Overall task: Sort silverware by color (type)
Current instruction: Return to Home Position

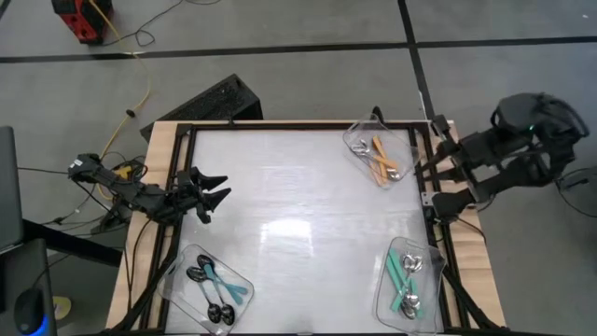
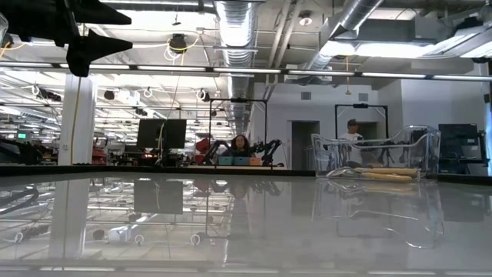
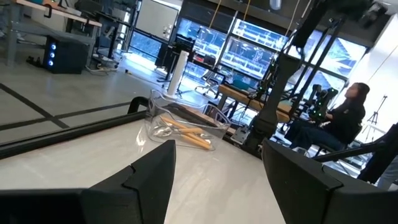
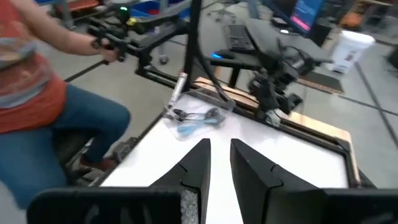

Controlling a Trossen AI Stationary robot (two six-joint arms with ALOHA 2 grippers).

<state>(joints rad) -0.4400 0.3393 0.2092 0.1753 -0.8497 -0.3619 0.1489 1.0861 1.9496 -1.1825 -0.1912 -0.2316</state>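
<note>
The silverware lies in three clear trays. Orange-handled spoons (image 1: 381, 159) sit in the far right tray, also seen in the low view (image 2: 380, 175) and the left wrist view (image 3: 186, 132). Blue-handled spoons (image 1: 215, 285) fill the near left tray and appear in the right wrist view (image 4: 194, 121). Teal-handled spoons (image 1: 406, 275) lie in the near right tray. My left gripper (image 1: 227, 188) hovers open above the table's left side, its fingers wide apart (image 3: 217, 149). My right gripper (image 1: 431, 187) moves at the right edge, slightly open and empty (image 4: 219, 152).
The white tabletop (image 1: 298, 215) has a dark frame (image 1: 280, 125) around it. A person in an orange shirt (image 4: 31, 68) sits beyond the table's left side. Another person (image 3: 339, 118) sits beyond the right side. Cables (image 1: 121, 121) lie on the floor.
</note>
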